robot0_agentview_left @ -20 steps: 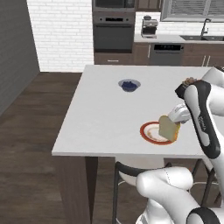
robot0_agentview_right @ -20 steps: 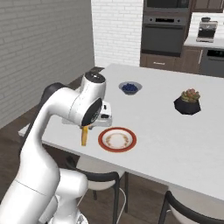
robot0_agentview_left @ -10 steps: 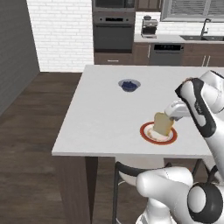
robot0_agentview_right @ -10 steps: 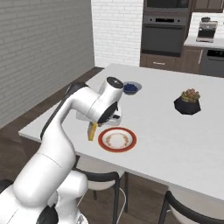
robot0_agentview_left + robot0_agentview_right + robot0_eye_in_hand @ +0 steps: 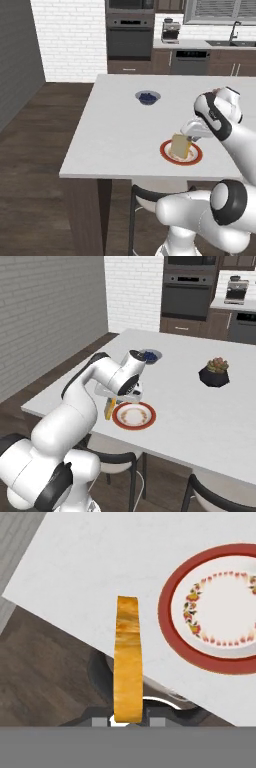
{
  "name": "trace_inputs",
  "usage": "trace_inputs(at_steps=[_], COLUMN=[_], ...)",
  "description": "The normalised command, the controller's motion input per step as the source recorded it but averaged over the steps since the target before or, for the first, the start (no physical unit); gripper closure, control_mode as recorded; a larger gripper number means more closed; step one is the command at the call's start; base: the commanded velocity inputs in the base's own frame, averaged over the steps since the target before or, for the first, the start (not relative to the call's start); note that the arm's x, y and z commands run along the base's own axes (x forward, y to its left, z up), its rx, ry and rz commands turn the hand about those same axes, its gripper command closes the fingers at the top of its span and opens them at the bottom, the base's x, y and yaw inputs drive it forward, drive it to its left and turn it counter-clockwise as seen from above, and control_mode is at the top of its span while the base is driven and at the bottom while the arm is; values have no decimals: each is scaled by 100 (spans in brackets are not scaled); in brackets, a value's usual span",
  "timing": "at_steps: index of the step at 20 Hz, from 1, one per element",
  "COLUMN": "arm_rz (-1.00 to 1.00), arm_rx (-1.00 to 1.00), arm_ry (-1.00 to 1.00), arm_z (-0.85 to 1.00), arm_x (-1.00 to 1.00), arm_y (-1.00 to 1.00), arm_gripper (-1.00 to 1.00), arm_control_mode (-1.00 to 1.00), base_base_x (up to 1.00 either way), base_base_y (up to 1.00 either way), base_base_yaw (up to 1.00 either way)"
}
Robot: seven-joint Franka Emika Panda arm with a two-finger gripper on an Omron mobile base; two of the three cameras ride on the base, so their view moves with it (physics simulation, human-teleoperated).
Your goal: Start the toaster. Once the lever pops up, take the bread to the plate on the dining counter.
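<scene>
The arm bends over the near edge of the dining counter (image 5: 115, 130), its gripper (image 5: 111, 402) pointing down and clamped on the bread (image 5: 128, 662). The slice hangs on edge, long axis vertical, above the counter just beside the plate's (image 5: 134, 416) rim, on the side toward the near corner. A small blue-filled bowl (image 5: 148, 97) sits toward mid-counter; a dark potted plant (image 5: 215, 372) stands well apart.

I can read no words, labels, brand names, numbers or signs anywhere around me. The plate (image 5: 220, 609) near my fingers carries only a ring of small painted red and yellow flowers inside its red rim, with no lettering.
</scene>
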Motion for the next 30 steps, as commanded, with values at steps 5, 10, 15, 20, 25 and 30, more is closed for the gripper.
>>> trace_inputs(at_steps=[5,10,15,20,25,30], arm_rz=[0,0,0,0,0,0], arm_rx=[2,3,2,0,0,0], arm_ry=[3,0,-1,-3,-4,-4], arm_z=[-24,-8,0,-10,-24,-25], arm_x=[13,16,7,10,20,23], arm_y=[-4,-16,-23,-6,0,0], arm_gripper=[100,100,100,100,100,100], arm_control_mode=[-100,-100,-100,-100,-100,-100], base_base_x=[0,0,0,0,0,0], base_base_y=[0,0,0,0,0,0], base_base_yaw=[0,0,0,0,0,0])
